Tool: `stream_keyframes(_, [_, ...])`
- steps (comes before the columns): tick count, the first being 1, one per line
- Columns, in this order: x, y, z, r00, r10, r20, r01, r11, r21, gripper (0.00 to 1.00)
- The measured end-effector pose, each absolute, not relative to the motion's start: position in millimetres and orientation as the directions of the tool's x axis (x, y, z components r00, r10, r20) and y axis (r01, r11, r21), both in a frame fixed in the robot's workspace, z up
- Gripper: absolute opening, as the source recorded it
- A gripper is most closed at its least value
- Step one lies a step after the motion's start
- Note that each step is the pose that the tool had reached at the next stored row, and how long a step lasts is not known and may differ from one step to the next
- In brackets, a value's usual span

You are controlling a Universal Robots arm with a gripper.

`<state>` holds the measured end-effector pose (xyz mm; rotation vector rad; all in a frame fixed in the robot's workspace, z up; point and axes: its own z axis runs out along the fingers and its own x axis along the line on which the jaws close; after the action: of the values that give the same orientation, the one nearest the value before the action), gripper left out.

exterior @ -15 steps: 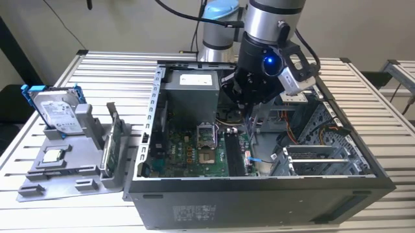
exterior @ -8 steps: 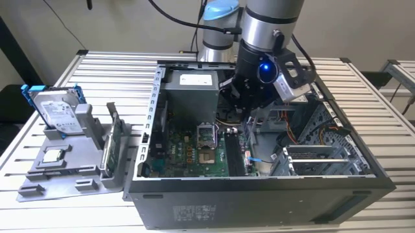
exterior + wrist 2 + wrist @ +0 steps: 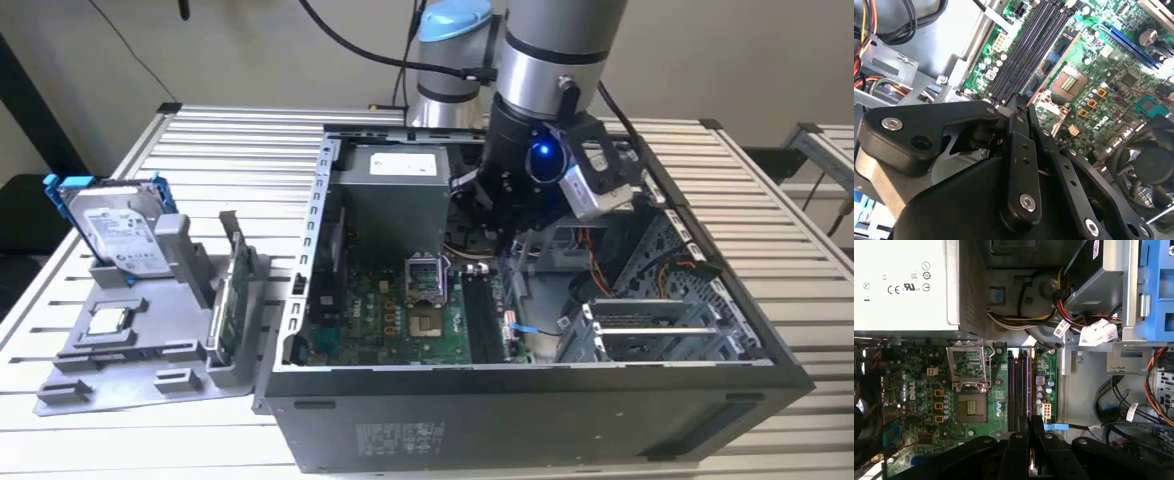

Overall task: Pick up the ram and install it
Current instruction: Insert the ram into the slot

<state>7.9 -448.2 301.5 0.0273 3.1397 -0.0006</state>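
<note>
A: Arm pose?

B: Arm reaches straight down from above into the open computer case. Gripper hangs over the motherboard, just above the memory slots.

A: Fingers?

B: Closed in together. In the second wrist view the two black fingers meet at a narrow tip on the ram, whose board with dark chips and a coppery edge shows at length beside the slots. In the first wrist view the gripper sits in line with the slots, the tip at their near end.

A: Ram seated?

B: Cannot tell whether it touches a slot. The slots look dark and unfilled along their length.

A: Surface and room?

B: Case lies on its side on a slatted metal table. At the exterior view's left a grey holder carries a hard drive in a blue frame and a green board standing on edge. Pale wall behind.
</note>
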Motion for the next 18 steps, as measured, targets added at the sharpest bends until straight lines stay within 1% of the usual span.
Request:
stream_keyframes(8, [12.9,-448.2,291.5,-1.0,0.017,-0.002,0.017,1.0,-0.002,0.15])
stream_keyframes(18, [14.3,-448.2,290.9,-1.0,0.017,-0.002,0.017,1.0,-0.004,0.15])
